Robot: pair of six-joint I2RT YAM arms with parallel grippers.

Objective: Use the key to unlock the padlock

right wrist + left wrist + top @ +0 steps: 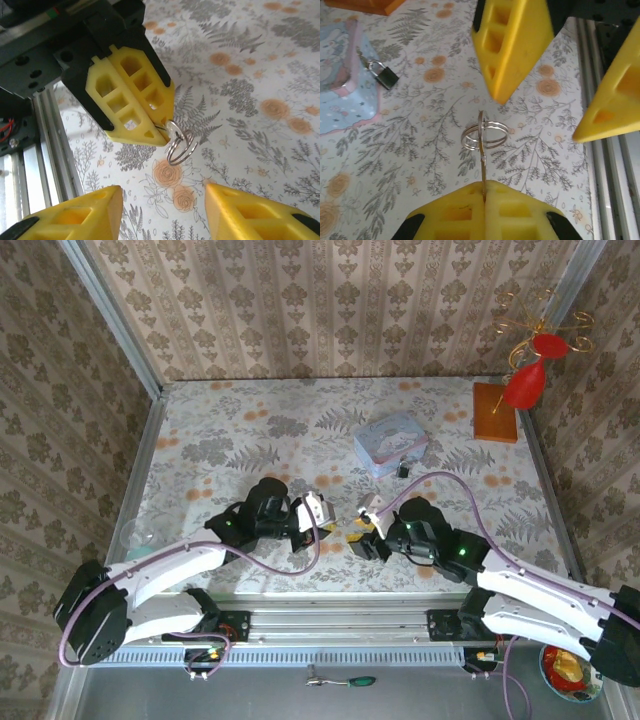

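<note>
My left gripper (pixel 485 187) is shut on the blade of a small silver key (pixel 483 167), whose head and double key ring (pixel 485 135) stick out past the yellow fingertips. My right gripper (pixel 162 200) stands open just in front of it, its two yellow fingers (pixel 75 215) apart on either side of the ring (pixel 180 143) without touching it. Both grippers meet near the table's front middle, left gripper (pixel 320 520) facing right gripper (pixel 362 530). The padlock (pixel 384 75), a dark body with a pale shackle, hangs by its shackle from the tin's clasp, padlock (pixel 403 470) apart from both grippers.
A pale blue tin box (pixel 390 443) with a cartoon lid sits behind the grippers. An orange wooden block (pixel 495 412) with a red ornament (pixel 527 380) stands at the back right. The metal rail (pixel 330 625) runs along the near edge.
</note>
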